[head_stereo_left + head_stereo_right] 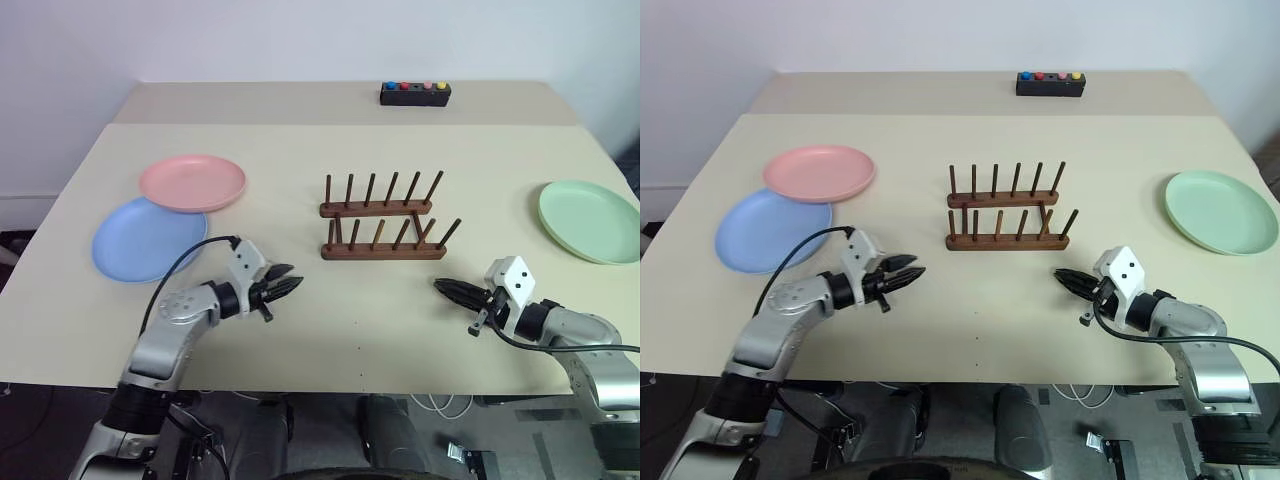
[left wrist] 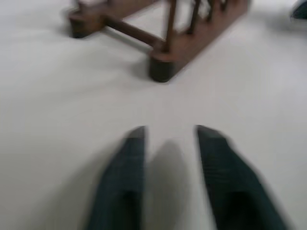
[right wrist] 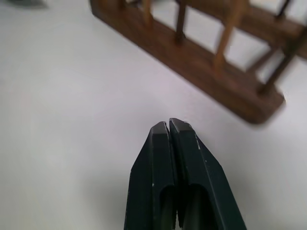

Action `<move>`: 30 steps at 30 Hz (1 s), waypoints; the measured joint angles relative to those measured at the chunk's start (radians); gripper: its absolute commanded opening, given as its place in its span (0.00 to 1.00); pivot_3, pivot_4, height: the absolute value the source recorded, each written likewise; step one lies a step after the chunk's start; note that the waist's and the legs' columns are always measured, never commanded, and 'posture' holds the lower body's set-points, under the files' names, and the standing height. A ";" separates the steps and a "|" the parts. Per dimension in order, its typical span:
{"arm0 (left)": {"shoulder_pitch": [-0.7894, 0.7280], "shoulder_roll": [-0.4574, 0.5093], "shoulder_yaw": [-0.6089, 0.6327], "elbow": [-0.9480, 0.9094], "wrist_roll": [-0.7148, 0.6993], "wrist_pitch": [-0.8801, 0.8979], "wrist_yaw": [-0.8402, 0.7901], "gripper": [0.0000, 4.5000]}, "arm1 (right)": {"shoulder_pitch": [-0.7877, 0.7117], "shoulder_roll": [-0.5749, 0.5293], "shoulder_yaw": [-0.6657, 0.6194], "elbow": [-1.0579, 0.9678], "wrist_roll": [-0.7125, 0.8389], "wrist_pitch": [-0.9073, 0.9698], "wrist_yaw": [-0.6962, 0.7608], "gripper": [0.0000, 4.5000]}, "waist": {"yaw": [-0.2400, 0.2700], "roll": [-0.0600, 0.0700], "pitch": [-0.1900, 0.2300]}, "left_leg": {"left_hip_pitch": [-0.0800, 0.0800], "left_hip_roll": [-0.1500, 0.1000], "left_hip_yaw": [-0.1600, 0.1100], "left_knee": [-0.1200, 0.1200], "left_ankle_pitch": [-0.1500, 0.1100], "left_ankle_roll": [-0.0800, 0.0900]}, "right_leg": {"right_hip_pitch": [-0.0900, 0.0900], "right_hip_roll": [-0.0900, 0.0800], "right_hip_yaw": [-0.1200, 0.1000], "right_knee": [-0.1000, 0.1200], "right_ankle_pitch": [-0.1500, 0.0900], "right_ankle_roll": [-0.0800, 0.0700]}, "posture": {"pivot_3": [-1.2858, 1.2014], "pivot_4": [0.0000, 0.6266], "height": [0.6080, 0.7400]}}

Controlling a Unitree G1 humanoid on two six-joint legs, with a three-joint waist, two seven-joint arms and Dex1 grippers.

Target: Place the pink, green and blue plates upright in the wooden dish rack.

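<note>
- We have nothing done yet on this job: the small dark brown wooden dish rack (image 1: pixel 382 222), with its two pegged rails, stands bare in the middle of the beige table (image 1: pixel 330 330), and all three plates lie flat on the tabletop.
- Nearest to us, short of the rack and off to its left, our left gripper (image 1: pixel 284 283) hovers over bare table with its two black fingers apart and nothing between them.
- Also short of the rack, to its right, our right gripper (image 1: pixel 447 290) has its fingers pressed together, empty, pointing toward the rack's near rail.
- Left of the rack and about level with its near rail, the round, shallow, light blue plastic plate (image 1: pixel 140 243) lies flat; it is the plate closest to our left gripper.
- Slightly farther back on that same side, the pastel pink plate (image 1: pixel 192 182) of the same shape lies with its rim overlapping the blue plate's far edge.
- Well to the right of the rack, near the table's right edge, the mint green plate (image 1: pixel 590 220) lies alone.
- Beyond the rack, at the back of the table, sits a small black box with coloured buttons (image 1: pixel 415 93), which we judge no part of the job.
- What is left, as we judge it, is everything: three pick-ups and three upright placements between the pegs.
</note>
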 measured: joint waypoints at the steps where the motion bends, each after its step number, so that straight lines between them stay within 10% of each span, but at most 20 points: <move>1: 0.009 0.006 0.048 -0.027 -0.041 0.022 0.007 0.84 | -0.006 0.000 0.004 -0.003 0.000 0.003 0.000 0.00 | 0.000 0.000 0.000 | 0.000 0.000 0.000 0.000 0.000 0.000 | 0.000 0.000 0.000 0.000 0.000 0.000 | 0.52 0.24 0.96; 3: 0.011 0.009 0.181 -0.058 -0.118 0.049 0.060 0.99 | -0.022 0.002 0.020 -0.003 -0.001 0.011 0.002 0.00 | 0.000 0.000 0.000 | 0.000 0.000 0.000 0.000 0.000 0.000 | 0.000 0.000 0.000 0.000 0.000 0.000 | 0.52 0.24 0.96; 13: -0.194 -0.007 0.424 0.080 -0.080 0.091 0.495 0.99 | -0.101 0.010 0.076 -0.004 0.000 0.039 0.018 0.00 | 0.002 -0.003 0.001 | 0.000 -0.001 -0.001 0.001 0.000 0.000 | 0.000 0.000 -0.001 0.000 0.002 0.004 | 0.52 0.24 0.96; 30: -0.581 0.062 0.411 0.623 0.059 0.196 0.744 0.99 | -0.106 0.013 0.096 -0.193 0.127 0.158 0.053 0.00 | -0.001 -0.007 0.002 | -0.001 -0.001 -0.001 0.000 0.000 0.000 | -0.001 0.000 -0.001 0.000 0.002 0.005 | 0.52 0.24 0.96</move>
